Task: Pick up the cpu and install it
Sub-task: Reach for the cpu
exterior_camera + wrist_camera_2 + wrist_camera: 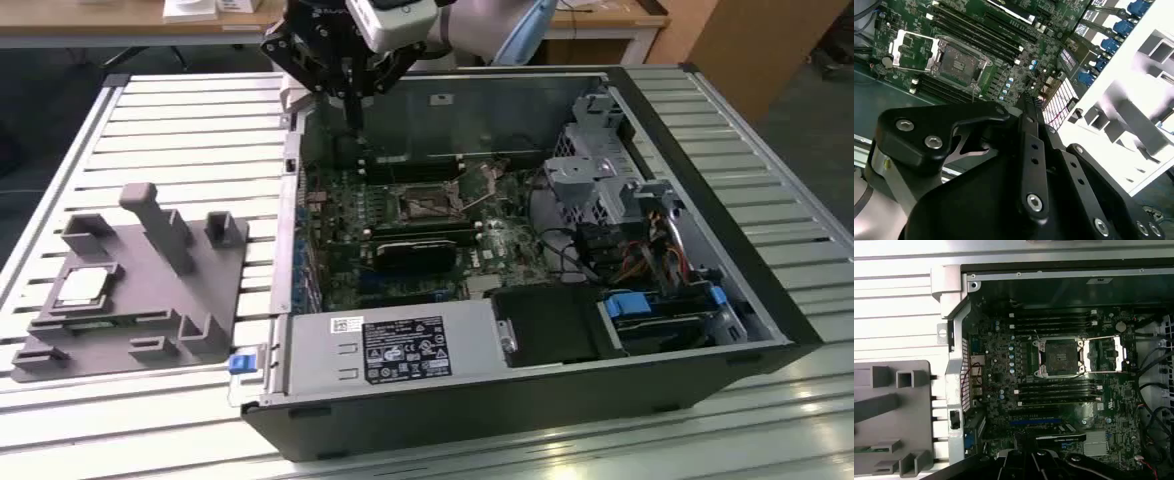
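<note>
The gripper (355, 118) is held shut and empty above the case's (534, 410) back wall. The cpu (83, 285) lies on the tray (134, 320) beside the case. That wall could be clipped if the gripper were lowered here.

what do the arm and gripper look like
The gripper is matte black, built of flat linked bars that taper to a narrow tip. Silver screw heads dot the bars in the second wrist view. A pale grey block sits at its top, and the arm behind it is light grey and rounded, with a blue band at the joint.
</note>
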You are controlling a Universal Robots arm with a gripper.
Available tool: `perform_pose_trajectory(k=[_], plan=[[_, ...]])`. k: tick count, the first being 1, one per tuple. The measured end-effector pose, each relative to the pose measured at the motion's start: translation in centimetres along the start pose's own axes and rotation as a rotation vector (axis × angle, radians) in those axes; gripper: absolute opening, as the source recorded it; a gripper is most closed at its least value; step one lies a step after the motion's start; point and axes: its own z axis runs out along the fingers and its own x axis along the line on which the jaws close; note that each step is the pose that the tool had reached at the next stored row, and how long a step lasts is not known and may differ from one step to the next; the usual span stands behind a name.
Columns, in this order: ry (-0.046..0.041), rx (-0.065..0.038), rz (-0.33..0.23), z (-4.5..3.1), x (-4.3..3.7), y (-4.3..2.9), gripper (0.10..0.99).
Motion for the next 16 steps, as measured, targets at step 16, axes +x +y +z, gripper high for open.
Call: perform_pose_trajectory(k=[16], plan=[[0.0000,0.000,0.000,-0.06,2.16,-0.16,0.106]])
